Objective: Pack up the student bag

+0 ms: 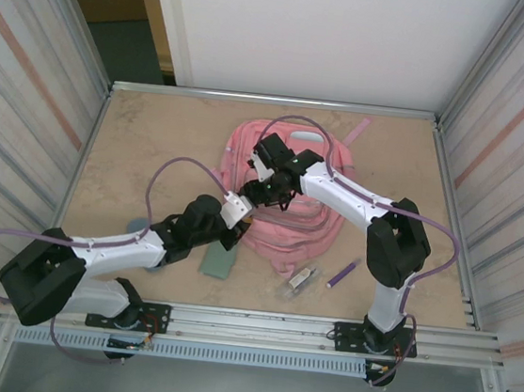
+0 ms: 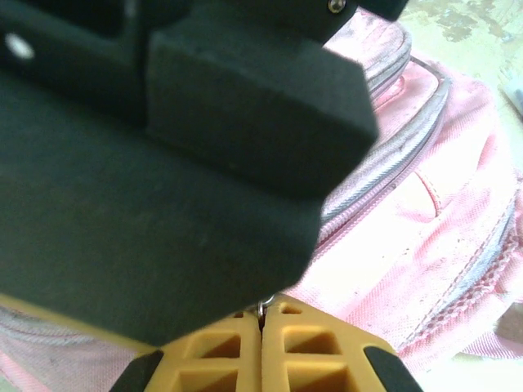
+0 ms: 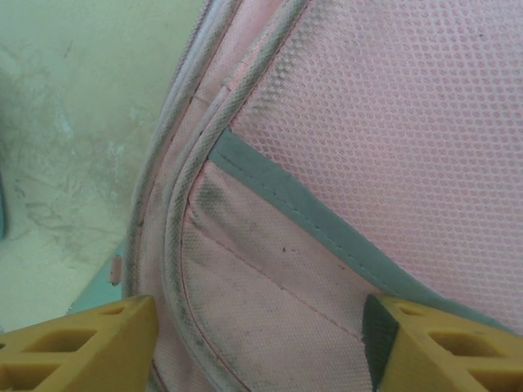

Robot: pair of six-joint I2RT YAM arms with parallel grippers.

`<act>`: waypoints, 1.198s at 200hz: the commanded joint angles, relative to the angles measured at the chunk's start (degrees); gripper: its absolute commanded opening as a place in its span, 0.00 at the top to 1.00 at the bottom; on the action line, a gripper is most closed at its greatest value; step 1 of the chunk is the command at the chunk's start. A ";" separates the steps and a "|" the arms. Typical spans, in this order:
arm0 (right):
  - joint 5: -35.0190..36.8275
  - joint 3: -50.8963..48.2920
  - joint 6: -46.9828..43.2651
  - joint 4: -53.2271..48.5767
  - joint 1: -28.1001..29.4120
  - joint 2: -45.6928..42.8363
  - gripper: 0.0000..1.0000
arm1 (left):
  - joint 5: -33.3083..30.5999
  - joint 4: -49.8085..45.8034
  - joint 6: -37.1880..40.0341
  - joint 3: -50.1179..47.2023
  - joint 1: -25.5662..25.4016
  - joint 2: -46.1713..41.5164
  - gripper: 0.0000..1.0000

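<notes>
Pink fabric backpack point(image 1: 296, 228) lying flat on a tan table point(image 1: 155, 137), just past the table's centre toward 12 o'clock.

Left gripper point(image 1: 247, 215): set at the backpack's 8 o'clock edge. In the left wrist view its yellow fingers point(image 2: 212, 359) are pressed together. A small metal ring point(image 2: 261, 309) shows at the seam between their tips, close to a grey zip line on the pink cloth. Whether the ring is pinched cannot be told.

Right gripper point(image 1: 260, 192): just toward 12 o'clock of the left one, over the backpack's 9 o'clock side. In the right wrist view its yellow fingers point(image 3: 73, 343) stand well apart. Between them lie a pink mesh panel, a grey trim band and a piped edge. Contact with the cloth cannot be told.

Loose items: a flat teal pad point(image 1: 219, 263) near the backpack's 7 o'clock edge; a small clear object point(image 1: 300, 279) at its 5 o'clock; a purple pen point(image 1: 343, 274) at its 4 o'clock, just beside the clear object.
</notes>
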 commanded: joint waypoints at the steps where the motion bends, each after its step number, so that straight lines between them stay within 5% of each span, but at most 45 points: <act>1: 5.25 0.67 -2.87 -0.03 0.80 2.65 0.38 | -0.66 5.12 1.56 0.53 -0.15 -2.80 1.00; 18: 6.05 0.83 -1.56 1.26 1.86 3.51 0.44 | -0.63 4.17 1.49 1.32 -0.23 -2.76 1.00; 50: 7.65 0.92 7.98 6.65 3.01 4.24 0.80 | -0.93 2.24 1.43 2.98 -0.23 -1.71 1.00; 77: 6.36 1.33 15.06 11.35 4.11 4.98 1.00 | -0.64 3.23 0.07 3.18 -0.58 -0.93 1.00; 171: 4.27 5.05 20.22 16.59 3.99 8.90 1.00 | -2.79 5.21 -1.30 4.90 -6.72 2.87 1.00; 197: 2.28 4.28 18.61 15.98 3.13 7.77 1.00 | -9.25 4.08 -1.18 3.56 -6.58 1.03 1.00; 239: 4.08 -1.78 8.39 14.21 2.50 0.06 1.00 | -2.12 -7.34 -6.94 3.30 6.37 -4.42 1.00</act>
